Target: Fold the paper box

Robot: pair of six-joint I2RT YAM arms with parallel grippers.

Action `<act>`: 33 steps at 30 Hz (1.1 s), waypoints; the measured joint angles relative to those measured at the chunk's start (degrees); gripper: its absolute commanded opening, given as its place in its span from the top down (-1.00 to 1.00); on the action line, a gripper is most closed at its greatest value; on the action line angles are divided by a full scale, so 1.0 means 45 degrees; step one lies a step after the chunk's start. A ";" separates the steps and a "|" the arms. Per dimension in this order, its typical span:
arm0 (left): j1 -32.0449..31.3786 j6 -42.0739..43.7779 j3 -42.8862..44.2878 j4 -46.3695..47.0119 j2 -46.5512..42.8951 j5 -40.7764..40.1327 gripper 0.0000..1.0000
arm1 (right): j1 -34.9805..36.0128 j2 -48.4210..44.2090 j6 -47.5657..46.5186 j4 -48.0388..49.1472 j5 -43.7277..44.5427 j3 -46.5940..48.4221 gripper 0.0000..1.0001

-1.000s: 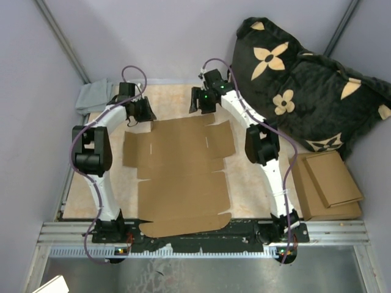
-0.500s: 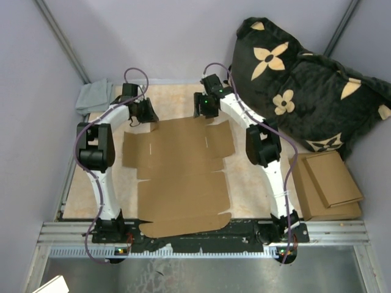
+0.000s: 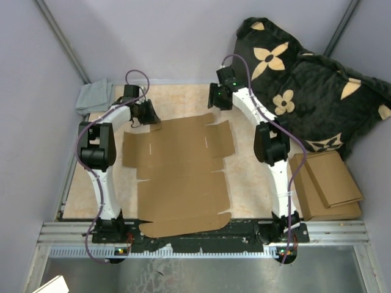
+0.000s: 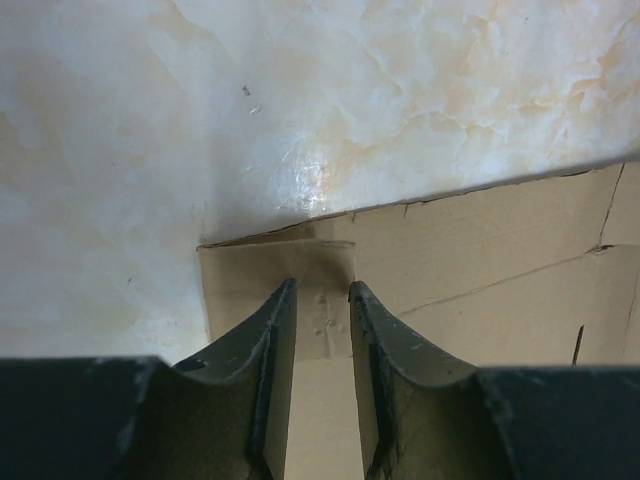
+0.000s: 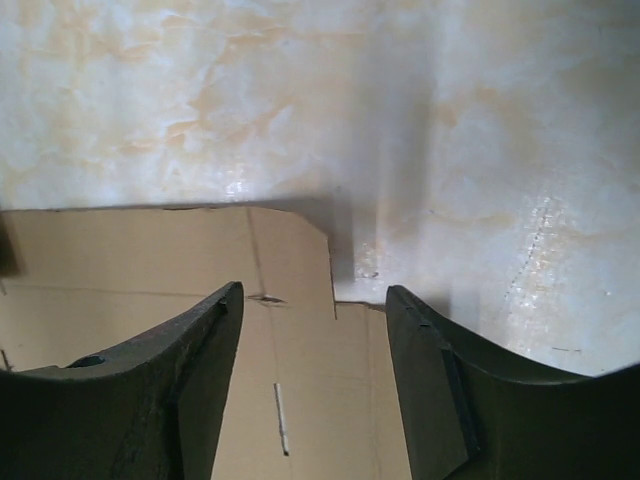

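Note:
The paper box [image 3: 180, 174] lies flat and mostly unfolded on the marbled tabletop [image 3: 177, 97], a plain brown die-cut sheet with flaps and slits. My left gripper [image 3: 147, 115] hovers at the sheet's far left corner. In the left wrist view its jaws [image 4: 320, 288] stand a narrow gap apart over a small tab of the paper box [image 4: 480, 270], with nothing between them. My right gripper [image 3: 219, 99] is beyond the far right edge. Its jaws [image 5: 313, 288] are wide apart above a notch between two flaps of the paper box [image 5: 140, 260], holding nothing.
A black cushion with tan flowers [image 3: 305, 79] fills the back right corner. Stacked thicker cardboard pieces [image 3: 327, 183] lie right of the right arm. A grey cloth [image 3: 93, 96] sits at the back left. Grey walls close in the table; a metal rail [image 3: 201, 235] runs along the front.
My right gripper has moved to the right and slightly farther back, off the sheet's far edge, its jaws narrowing a little. The left gripper has shifted only slightly. The small tab at the sheet's far left corner has been folded down onto it.

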 measured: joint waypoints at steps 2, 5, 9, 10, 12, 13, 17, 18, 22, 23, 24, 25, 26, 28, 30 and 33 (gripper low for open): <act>0.0000 0.0005 -0.0024 -0.0107 -0.0024 -0.0015 0.22 | -0.0078 0.0087 0.0010 -0.0117 0.0175 0.0000 -0.20; -0.0005 0.0034 -0.0058 -0.0311 -0.0155 -0.0165 0.17 | -0.0078 0.0204 0.0019 -0.0282 0.0330 0.0000 -0.07; 0.0000 0.0151 -0.0058 -0.0500 -0.0690 -0.0379 0.19 | -0.0068 0.0520 0.0126 -0.0578 0.0563 0.0248 0.39; 0.0000 0.0160 -0.0058 -0.0500 -0.0811 -0.0413 0.20 | -0.0068 0.0661 0.0136 -0.0636 0.0597 0.0369 0.46; -0.0005 0.0199 -0.0053 -0.0510 -0.1054 -0.0491 0.21 | -0.0068 0.1010 0.0223 -0.0685 0.0690 0.0593 0.55; 0.0000 0.0204 -0.0053 -0.0520 -0.1112 -0.0520 0.22 | -0.0068 0.1137 0.0223 -0.0714 0.0709 0.0593 0.56; 0.0000 0.0204 -0.0121 -0.0646 -0.1137 -0.0627 0.23 | -0.0068 0.1418 0.0238 -0.1030 0.0894 0.0593 0.56; 0.0000 0.0209 -0.0175 -0.0646 -0.1141 -0.0636 0.24 | -0.0068 0.1443 0.0233 -0.1088 0.0928 0.0593 0.55; -0.0005 0.0209 -0.0369 -0.0695 -0.1141 -0.0656 0.25 | -0.0068 0.1472 0.0199 -0.1054 0.0763 0.0588 0.52; -0.0005 0.0209 -0.0384 -0.0714 -0.1141 -0.0656 0.25 | -0.0068 0.1477 0.0189 -0.0996 0.0617 0.0568 0.52; -0.0005 0.0209 -0.0384 -0.0714 -0.1141 -0.0646 0.25 | -0.0068 0.1477 0.0165 -0.0899 0.0481 0.0544 0.51; -0.0005 0.0204 -0.0384 -0.0714 -0.1141 -0.0641 0.25 | -0.0068 0.1472 0.0121 -0.0695 0.0311 0.0452 0.51; -0.0005 0.0204 -0.0384 -0.0719 -0.1141 -0.0636 0.26 | -0.0068 0.1472 0.0092 -0.0471 0.0131 0.0345 0.51; -0.0005 0.0199 -0.0384 -0.0719 -0.1141 -0.0617 0.26 | -0.0053 0.1472 0.0058 -0.0175 -0.0272 0.0092 0.49; -0.0005 0.0199 -0.0384 -0.0719 -0.1141 -0.0583 0.26 | -0.0015 0.1472 0.0010 -0.0092 -0.0782 -0.0024 0.49; 0.0000 0.0199 -0.0384 -0.0719 -0.1141 -0.0529 0.27 | 0.0078 0.1467 -0.0039 0.0209 -0.1452 -0.0019 0.47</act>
